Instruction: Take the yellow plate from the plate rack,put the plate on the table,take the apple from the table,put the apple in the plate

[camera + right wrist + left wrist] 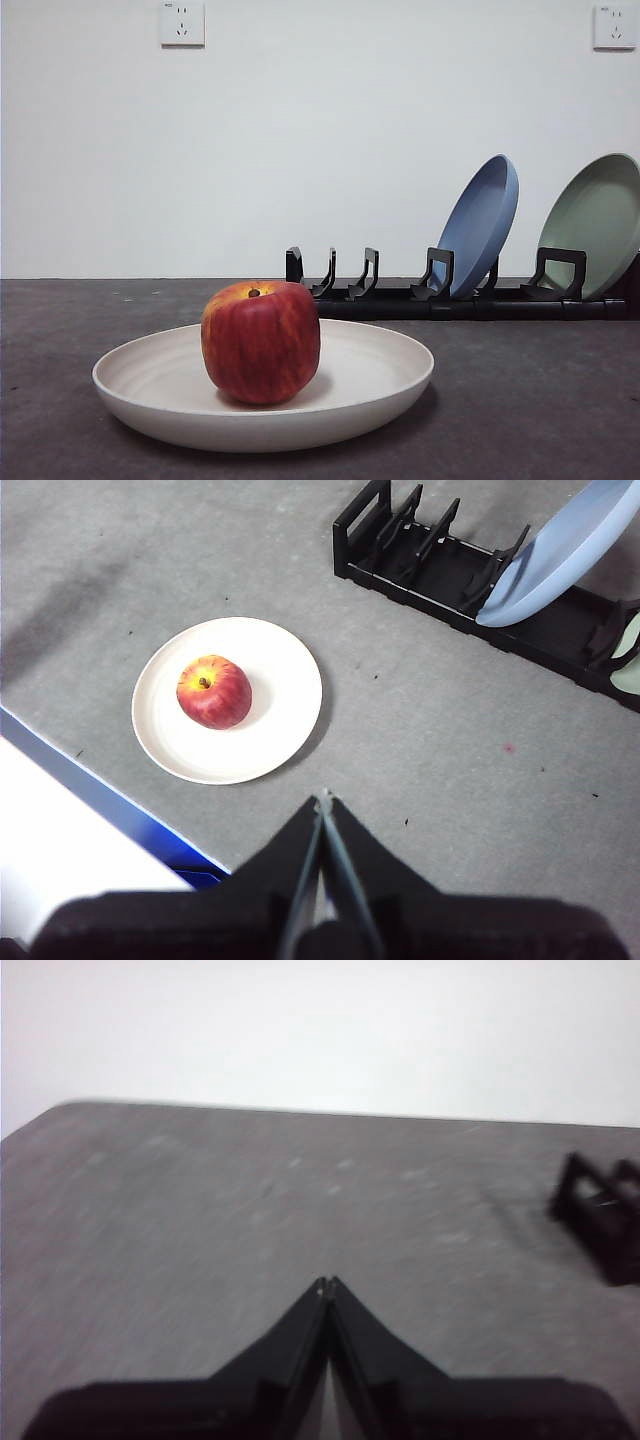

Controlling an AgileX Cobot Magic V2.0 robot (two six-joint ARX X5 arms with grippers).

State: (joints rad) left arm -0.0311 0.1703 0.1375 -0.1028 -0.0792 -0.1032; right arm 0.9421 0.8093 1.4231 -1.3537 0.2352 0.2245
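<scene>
- The apple sits upright inside the yellow plate, a little left of the plate's middle, with its stem dimple facing up.
- The plate lies flat on the dark grey surface, near the front, well apart from the plate rack behind it to the right.
- Judging by this layout, both steps of the task look complete, so no further grasp seems needed.
- The right hand hangs high above the surface with its two black jaws pressed together, holding nothing. The plate and apple lie ahead of it and off to one side, well below.
- The left hand is also closed tight and empty. It looks out over bare surface with only one end of the rack in sight, so the right hand appears to be the nearer one to the plate.
- The plate is wide, shallow, round and matte, more pale cream than yellow, with a low raised rim.
- The apple is blocky and red with faint streaks and a yellow-orange patch around the stem.
- The rack is a long, low, black plastic bar with upright hooked brackets; its left slots are free.
- A blue plate and a sage-green plate lean in the right slots.
</scene>
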